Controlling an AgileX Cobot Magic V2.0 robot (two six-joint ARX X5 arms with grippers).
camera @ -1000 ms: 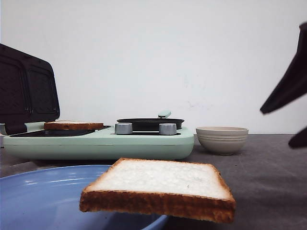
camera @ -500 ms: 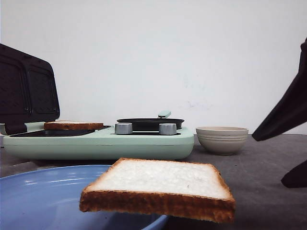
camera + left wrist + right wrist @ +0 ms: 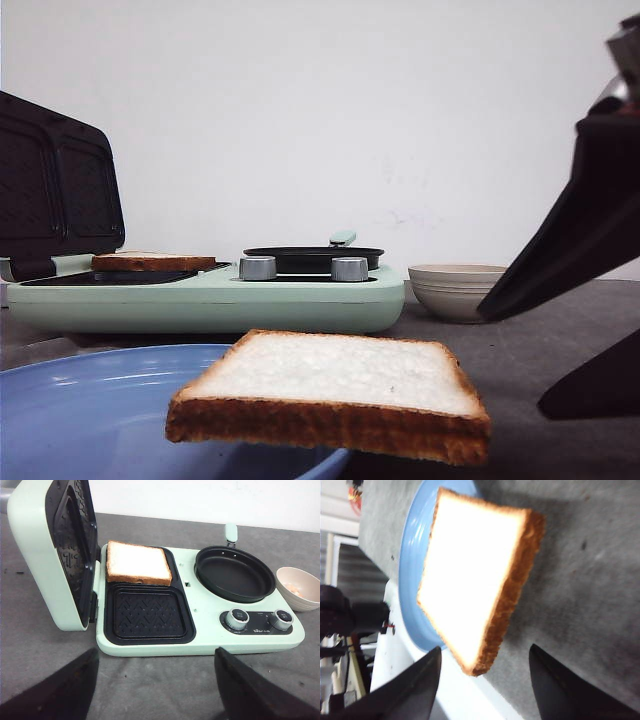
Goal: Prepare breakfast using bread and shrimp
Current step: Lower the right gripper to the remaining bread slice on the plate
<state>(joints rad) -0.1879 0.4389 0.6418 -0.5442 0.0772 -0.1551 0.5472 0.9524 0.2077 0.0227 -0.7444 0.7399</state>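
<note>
grey worktop (image 3: 560, 350) runs to a plain white wall, carrying a mint-green breakfast maker (image 3: 200, 625) with its lid up, one bread slice (image 3: 138, 563) lying in the rear grill tray and a black pan (image 3: 234, 573) on the hob, beside a beige bowl (image 3: 458, 290). nearer the camera, a second bread slice (image 3: 335, 392) sits on the blue plate (image 3: 90, 420), its corner hanging over the rim. the right end effector (image 3: 485, 685) hangs just beside that slice with fingers spread, and the left end effector (image 3: 155, 685) is spread too, empty, facing the breakfast maker.
</note>
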